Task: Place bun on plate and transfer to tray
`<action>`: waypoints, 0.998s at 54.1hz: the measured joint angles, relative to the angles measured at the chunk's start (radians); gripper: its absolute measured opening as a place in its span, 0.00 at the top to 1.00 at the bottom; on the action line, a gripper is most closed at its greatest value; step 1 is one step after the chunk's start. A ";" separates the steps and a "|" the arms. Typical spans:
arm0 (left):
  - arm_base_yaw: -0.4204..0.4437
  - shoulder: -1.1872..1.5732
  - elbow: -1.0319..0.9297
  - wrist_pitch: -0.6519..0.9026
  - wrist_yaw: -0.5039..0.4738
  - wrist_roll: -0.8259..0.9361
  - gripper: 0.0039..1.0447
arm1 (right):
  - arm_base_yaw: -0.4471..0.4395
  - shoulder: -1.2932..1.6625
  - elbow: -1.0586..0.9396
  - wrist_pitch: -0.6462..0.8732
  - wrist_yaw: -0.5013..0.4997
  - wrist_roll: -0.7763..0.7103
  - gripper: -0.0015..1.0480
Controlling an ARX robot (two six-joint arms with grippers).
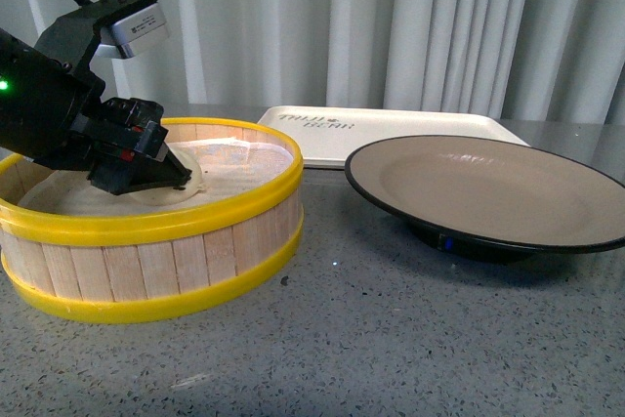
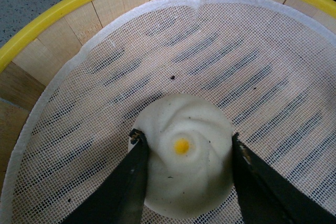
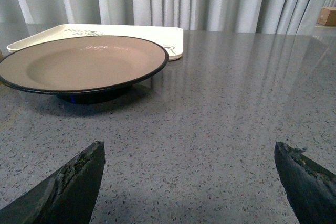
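Two pincers shown, one engaged. L pincer [image 2: 186, 137]: reaches into the steamer basket [image 1: 146, 261] at the left of the front view; its dark fingers [image 2: 126, 182] press opp. flanks of the bun [image 2: 186, 166], i.e. clenched on it. Bun: cream-white, swirl-pleated, yellow dot at centre, underside resting on the white mesh liner [image 2: 247, 45] inside the basket. Basket: wooden slat wall w/ yellow rims, standing on the grey speckled worktop [image 1: 391, 339]. R pincer [image 3: 189, 148]: released, fingers wide apart, over bare worktop; seen in R wrist view only. Plate [image 1: 488, 187]: tan inside, black rim and foot, upright on worktop just right of the basket, not touching it. Tray [image 1: 391, 129]: cream-white, dark lettering, flat on worktop behind basket and plate; contact w/ the plate's far rim cannot be told. Background: pale curtain [image 1: 391, 17].
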 joint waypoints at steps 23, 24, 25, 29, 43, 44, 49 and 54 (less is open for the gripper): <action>-0.087 -0.022 0.004 0.048 -0.066 -0.008 0.96 | 0.000 0.000 0.000 0.000 0.000 0.000 0.08; -0.096 -0.025 0.005 0.078 -0.078 -0.010 0.96 | 0.000 0.000 0.000 0.000 0.000 0.000 0.08; -0.101 -0.027 0.010 0.087 -0.085 -0.011 0.96 | 0.000 0.000 0.000 0.000 0.000 0.000 0.08; -0.122 -0.037 0.034 0.105 -0.097 -0.014 0.96 | 0.000 0.000 0.000 0.000 0.000 0.000 0.08; -0.260 -0.028 0.172 0.088 -0.055 -0.014 0.96 | 0.000 0.000 0.000 0.000 0.000 0.000 0.08; -0.267 -0.024 0.178 0.085 -0.053 -0.014 0.96 | 0.000 0.000 0.000 0.000 0.000 0.000 0.08; -0.333 0.018 0.222 0.074 -0.027 -0.016 0.96 | 0.000 0.000 0.000 0.000 0.000 0.000 0.08; -0.384 0.072 0.255 0.063 -0.007 -0.021 0.96 | 0.000 0.000 0.000 0.000 0.000 0.000 0.08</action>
